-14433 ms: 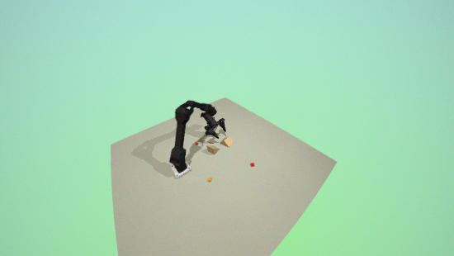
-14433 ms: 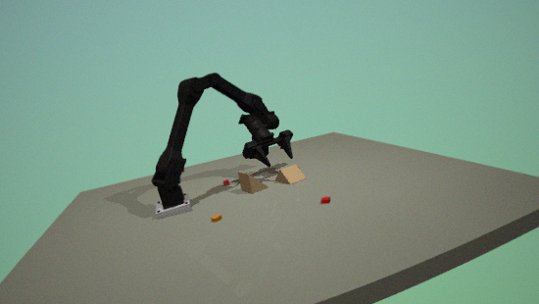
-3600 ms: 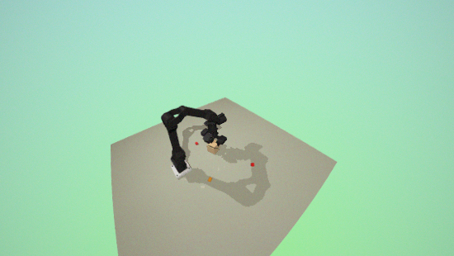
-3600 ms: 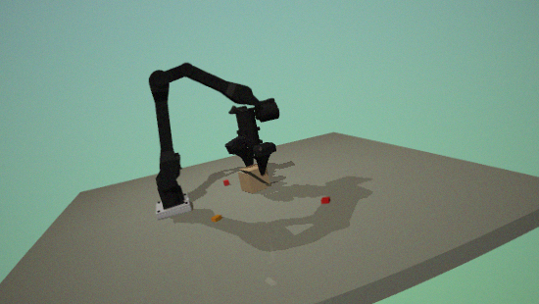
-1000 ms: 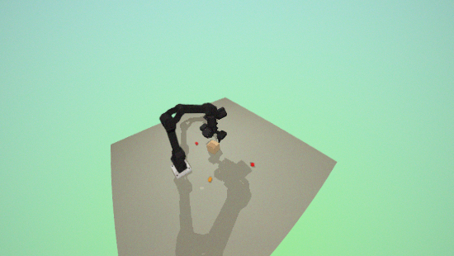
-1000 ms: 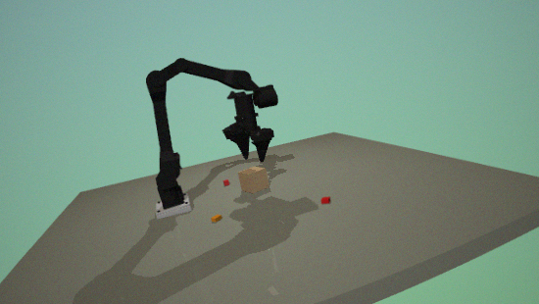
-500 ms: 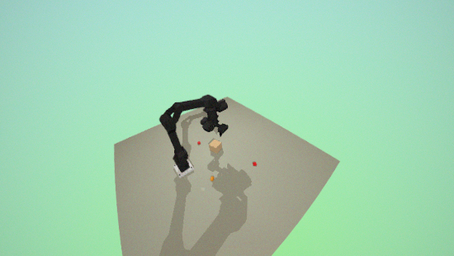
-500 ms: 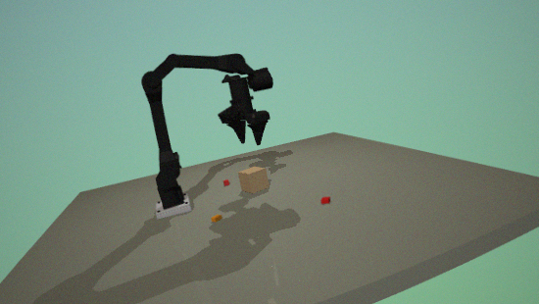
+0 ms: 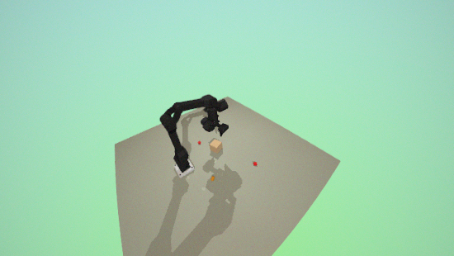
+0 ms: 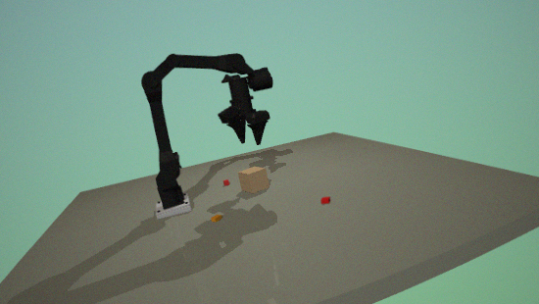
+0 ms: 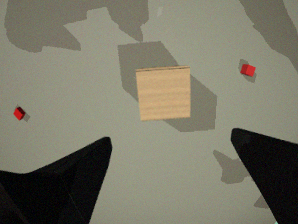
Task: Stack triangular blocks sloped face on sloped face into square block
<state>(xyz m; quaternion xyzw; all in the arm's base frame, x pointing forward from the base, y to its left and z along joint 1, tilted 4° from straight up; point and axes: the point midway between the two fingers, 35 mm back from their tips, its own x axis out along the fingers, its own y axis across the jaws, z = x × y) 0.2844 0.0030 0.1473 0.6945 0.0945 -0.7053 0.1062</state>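
The gripper point(image 10: 250, 131) hangs released and empty above the square block point(image 10: 254, 179), touching nothing. The block sits on the bench point(image 10: 392, 196) between two red bits point(image 10: 226, 182) point(image 10: 325, 200), nearer the far edge than the near one; an orange bit point(image 10: 217, 218) lies near the arm's base point(image 10: 172, 208).

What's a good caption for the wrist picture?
Open pincer above a tan square block on the table.

You have a grey-brown desk point(image 10: 392, 216) carrying 1 tan square block point(image 10: 254, 178) resting flat near its middle. 2 small red pieces lie on it, one point(image 10: 226, 182) just beside the block toward the arm's white base point(image 10: 172, 208), the other point(image 10: 325, 200) well apart on the opposite side. 1 small orange piece point(image 10: 217, 218) lies nearer the front.
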